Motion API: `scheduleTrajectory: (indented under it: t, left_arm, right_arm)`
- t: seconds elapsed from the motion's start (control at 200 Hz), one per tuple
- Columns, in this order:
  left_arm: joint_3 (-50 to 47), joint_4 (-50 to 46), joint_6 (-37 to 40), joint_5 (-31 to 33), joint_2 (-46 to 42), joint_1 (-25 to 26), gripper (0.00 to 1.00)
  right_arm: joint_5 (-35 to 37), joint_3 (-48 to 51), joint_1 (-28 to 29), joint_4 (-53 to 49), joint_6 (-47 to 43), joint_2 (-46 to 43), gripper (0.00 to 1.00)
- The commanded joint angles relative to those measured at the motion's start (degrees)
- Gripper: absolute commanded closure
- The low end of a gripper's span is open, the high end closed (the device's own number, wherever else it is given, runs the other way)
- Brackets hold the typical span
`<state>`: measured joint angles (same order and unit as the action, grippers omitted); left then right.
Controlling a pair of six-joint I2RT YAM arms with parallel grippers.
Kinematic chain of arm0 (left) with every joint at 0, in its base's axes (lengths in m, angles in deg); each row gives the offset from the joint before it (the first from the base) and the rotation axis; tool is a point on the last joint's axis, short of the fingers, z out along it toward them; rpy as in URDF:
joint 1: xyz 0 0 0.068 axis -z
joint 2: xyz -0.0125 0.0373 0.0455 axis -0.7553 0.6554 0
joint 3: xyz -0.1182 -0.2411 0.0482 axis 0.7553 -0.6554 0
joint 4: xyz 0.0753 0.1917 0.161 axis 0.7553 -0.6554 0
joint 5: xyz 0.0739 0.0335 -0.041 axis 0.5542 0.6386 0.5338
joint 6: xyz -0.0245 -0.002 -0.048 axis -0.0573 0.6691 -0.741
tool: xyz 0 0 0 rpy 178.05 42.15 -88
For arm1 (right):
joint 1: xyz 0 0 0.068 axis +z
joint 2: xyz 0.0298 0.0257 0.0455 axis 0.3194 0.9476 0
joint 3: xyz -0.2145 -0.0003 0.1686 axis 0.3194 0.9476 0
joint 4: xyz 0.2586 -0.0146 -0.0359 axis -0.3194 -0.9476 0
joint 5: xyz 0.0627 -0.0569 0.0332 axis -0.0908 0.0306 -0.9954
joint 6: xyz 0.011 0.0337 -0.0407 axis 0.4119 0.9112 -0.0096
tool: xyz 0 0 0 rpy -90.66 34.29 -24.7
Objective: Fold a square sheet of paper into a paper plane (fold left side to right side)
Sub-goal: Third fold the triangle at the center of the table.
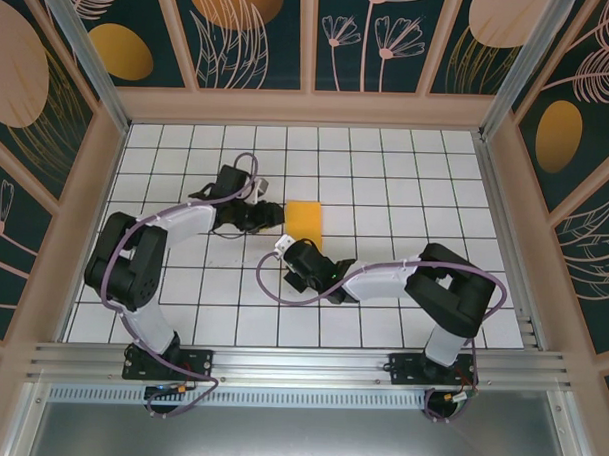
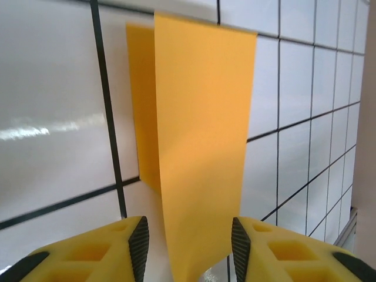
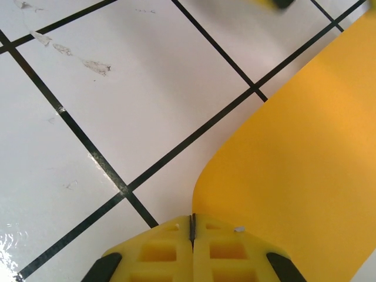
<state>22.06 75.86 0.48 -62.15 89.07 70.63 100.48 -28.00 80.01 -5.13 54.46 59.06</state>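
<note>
The square sheet of paper (image 1: pixel 306 218) is lying on the white gridded table (image 1: pixel 406 182) near its middle, folded over so that from above it is showing as a narrow upright rectangle. In the left wrist view, the sheet (image 2: pixel 200 147) is showing two layers, the upper flap reaching down between the left gripper's (image 2: pixel 188 235) yellow fingers (image 2: pixel 132 241). These are standing wide apart and not touching the flap. From above, that gripper (image 1: pixel 273 215) is sitting just beside the sheet's left edge. The right gripper (image 1: pixel 302 256) is sitting at the sheet's near edge. Its jaws (image 3: pixel 192 226) are pressing together (only a hairline seam is showing), and the sheet's (image 3: pixel 305 164) curled edge is running into that seam, apparently pinched.
</note>
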Motion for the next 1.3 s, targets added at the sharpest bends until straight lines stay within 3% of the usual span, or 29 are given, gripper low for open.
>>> scheduleTrajectory:
  t: [0.0,0.28,0.706,1.291]
  left_arm:
    - [2.75,-3.94,3.87,-1.33,-0.94,-0.04,0.60]
    - [12.47,-3.53,5.51,-4.34,8.91,3.80,0.67]
    - [25.34,-10.45,9.92,-0.95,25.27,6.01,0.70]
    - [25.48,-12.60,12.22,1.71,28.66,6.86,0.73]
  right_arm:
    - [-2.12,-0.32,-0.48,-0.77,1.44,-1.47,1.00]
    - [-1.93,-1.58,-0.82,-1.34,2.33,-0.12,1.00]
    - [-3.24,-1.51,-2.00,-1.54,3.19,-0.48,1.00]
    - [-8.69,-4.62,-10.80,-6.14,8.97,0.07,1.00]
